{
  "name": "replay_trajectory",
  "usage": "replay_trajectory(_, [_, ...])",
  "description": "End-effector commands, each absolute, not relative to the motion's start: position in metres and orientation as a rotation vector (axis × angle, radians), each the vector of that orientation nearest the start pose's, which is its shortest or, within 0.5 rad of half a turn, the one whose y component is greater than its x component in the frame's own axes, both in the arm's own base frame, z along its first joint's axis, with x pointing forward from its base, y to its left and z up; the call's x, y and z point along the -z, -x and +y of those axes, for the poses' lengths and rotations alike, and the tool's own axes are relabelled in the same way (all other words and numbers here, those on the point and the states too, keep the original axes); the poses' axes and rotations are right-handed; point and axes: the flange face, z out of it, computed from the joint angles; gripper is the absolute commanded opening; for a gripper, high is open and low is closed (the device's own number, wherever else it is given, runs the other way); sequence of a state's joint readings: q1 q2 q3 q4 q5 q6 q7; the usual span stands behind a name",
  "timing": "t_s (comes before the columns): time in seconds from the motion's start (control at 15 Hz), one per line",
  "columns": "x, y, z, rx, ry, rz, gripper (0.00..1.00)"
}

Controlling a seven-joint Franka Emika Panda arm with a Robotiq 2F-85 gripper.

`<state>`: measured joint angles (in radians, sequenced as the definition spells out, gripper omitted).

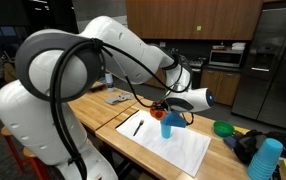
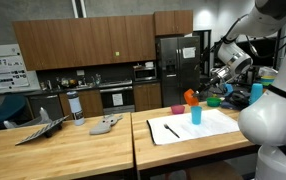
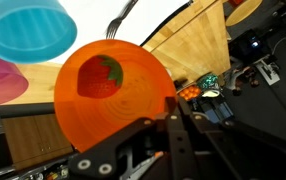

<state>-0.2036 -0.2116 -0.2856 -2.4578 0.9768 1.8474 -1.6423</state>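
The end effector [image 1: 166, 104] is grasping the orange cup [image 3: 108, 100] by its rim; the blue cup [image 1: 167, 126] is standing just below. A slipping pinch is risking toppling it on the surface [image 2: 83, 150].

In the wrist view the orange cup [image 3: 108, 105], close against the gripper [image 3: 169, 120], hides much of the bench [image 3: 198, 40] beyond; farther out, the picture's edges cut off the blurred blue cup [image 3: 28, 28] and a pink thing [image 3: 3, 80]

White arm [image 1: 123, 50], black jaws (looping black cables [image 1: 115, 75])
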Motion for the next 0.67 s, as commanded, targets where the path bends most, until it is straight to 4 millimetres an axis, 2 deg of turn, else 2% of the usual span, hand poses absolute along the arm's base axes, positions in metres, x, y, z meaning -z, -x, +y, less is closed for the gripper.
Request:
replay_trajectory(0.0, [-0.383,-0.41,-0.149,0.787,2.074,-0.75,0.01])
replay_trajectory(0.6, [-0.374,-0.414,-0.159,0.776,2.02,-0.774,0.01])
